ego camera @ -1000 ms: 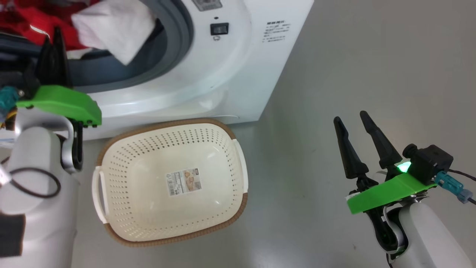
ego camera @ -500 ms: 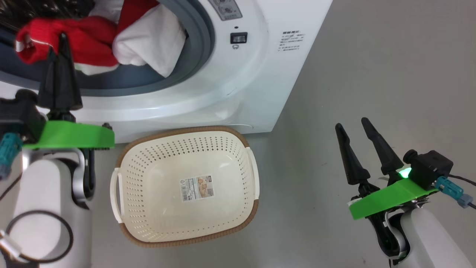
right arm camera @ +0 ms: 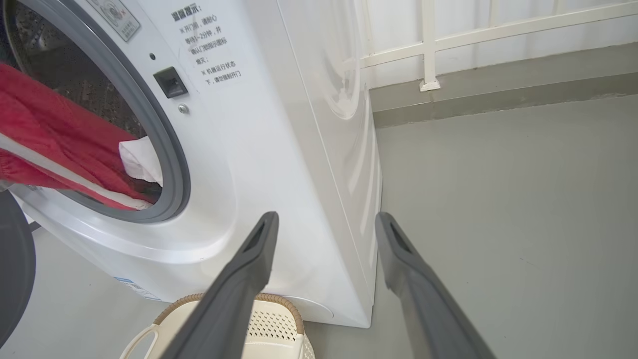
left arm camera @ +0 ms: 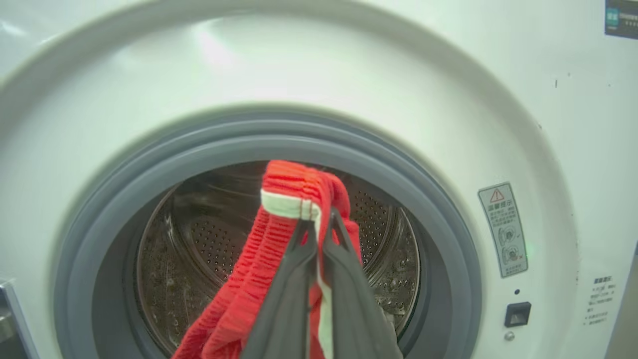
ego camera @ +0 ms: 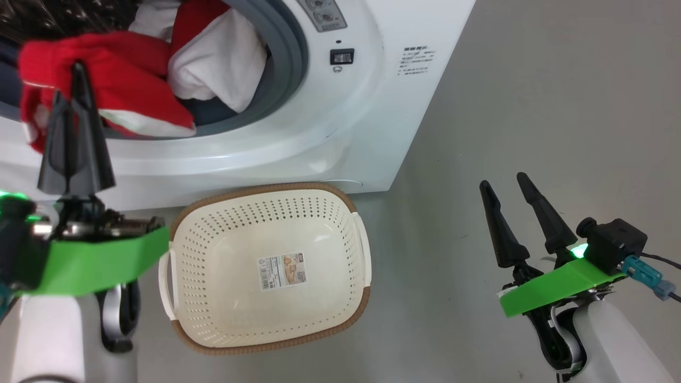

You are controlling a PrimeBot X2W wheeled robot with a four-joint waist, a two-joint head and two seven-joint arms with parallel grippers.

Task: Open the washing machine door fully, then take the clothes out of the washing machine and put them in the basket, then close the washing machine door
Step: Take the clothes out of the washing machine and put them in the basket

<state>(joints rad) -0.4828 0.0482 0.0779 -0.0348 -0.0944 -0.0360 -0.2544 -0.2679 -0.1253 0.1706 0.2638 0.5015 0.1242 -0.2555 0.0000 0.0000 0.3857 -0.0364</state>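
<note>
soft red and white clothes (ego camera: 122, 69) now hang further out over the lip of the big white front-loading washing machine (ego camera: 372, 106), upper left, than half a second ago. left gripper (ego camera: 78, 72) jaws pinch the red fabric. right gripper (ego camera: 502, 180) jaws spread, idle lower right. cream perforated plastic basket (ego camera: 266, 189) sits empty below, so the drop looks next.

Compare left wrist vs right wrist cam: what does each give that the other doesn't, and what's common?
Left wrist: the left gripper shut on a red ribbed fold of the clothes, and a straight look into the perforated drum.
Right wrist: the right gripper open above the floor, the basket rim below its fingers, the machine's side panel and a white railing behind.
Both: the washing machine front, its grey rubber ring, the red clothes at the opening, the black latch socket.
</note>
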